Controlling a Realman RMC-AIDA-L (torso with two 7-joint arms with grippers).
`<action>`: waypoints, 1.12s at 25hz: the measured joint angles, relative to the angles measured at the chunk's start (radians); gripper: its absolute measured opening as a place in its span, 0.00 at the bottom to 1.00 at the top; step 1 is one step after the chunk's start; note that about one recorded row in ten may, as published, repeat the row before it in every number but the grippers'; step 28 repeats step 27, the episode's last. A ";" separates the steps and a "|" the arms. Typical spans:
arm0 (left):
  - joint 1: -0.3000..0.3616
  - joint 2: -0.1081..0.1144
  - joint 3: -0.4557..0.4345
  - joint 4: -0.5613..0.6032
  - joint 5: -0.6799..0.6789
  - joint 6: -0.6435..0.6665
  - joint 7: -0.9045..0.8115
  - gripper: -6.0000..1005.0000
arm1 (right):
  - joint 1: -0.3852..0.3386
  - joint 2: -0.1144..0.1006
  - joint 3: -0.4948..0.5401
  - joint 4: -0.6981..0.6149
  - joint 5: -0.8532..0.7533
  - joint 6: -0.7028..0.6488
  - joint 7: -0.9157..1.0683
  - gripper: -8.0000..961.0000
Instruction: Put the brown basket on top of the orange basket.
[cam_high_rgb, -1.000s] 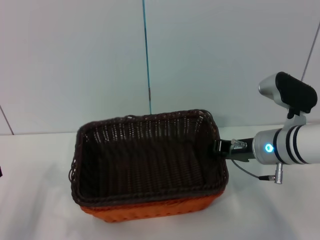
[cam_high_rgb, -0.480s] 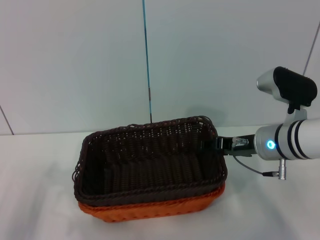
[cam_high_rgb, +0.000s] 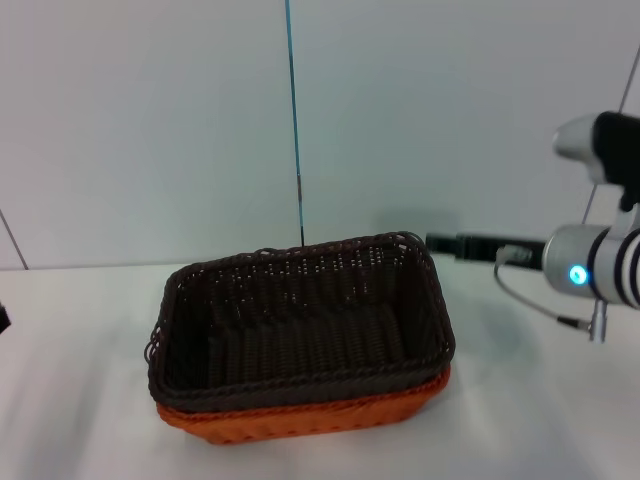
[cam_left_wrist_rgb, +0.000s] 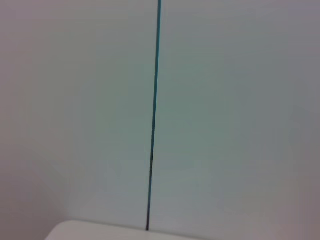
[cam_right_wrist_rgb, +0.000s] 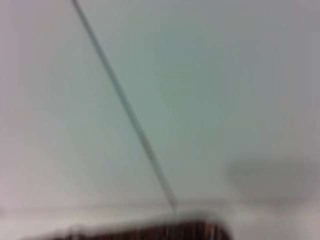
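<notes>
1. The bench (cam_high_rgb: 80, 400) is a plain white surface carrying both baskets near the middle of the head view, with a pale wall behind.
2. The brown basket (cam_high_rgb: 300, 320) now sits nested in the orange basket (cam_high_rgb: 300, 415), level, with only an orange band showing under its front and right rim. A second ago it was tilted and held at its right end; half a second ago it had settled down.
3. The right end effector (cam_high_rgb: 445, 241) has let go and drawn back: it hangs above and just beside the basket's far right corner, touching nothing. Whether its fingers are parted I cannot tell.
4. The left end effector is out of view; only a dark sliver shows at the head view's left edge.
5. Judgement: the stacking looks done, and only the retreat remains.
</notes>
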 joint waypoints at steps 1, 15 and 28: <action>-0.005 0.000 0.003 0.004 -0.010 0.011 0.000 0.90 | -0.031 -0.001 -0.021 0.034 -0.001 -0.055 -0.014 0.73; -0.029 0.000 0.053 0.144 -0.018 0.242 -0.068 0.90 | -0.264 0.003 -0.355 0.029 -0.059 -0.796 -0.341 0.73; -0.054 0.001 0.180 0.440 -0.012 0.677 -0.174 0.90 | -0.411 0.000 -0.452 -0.123 -0.069 -1.009 -0.278 0.73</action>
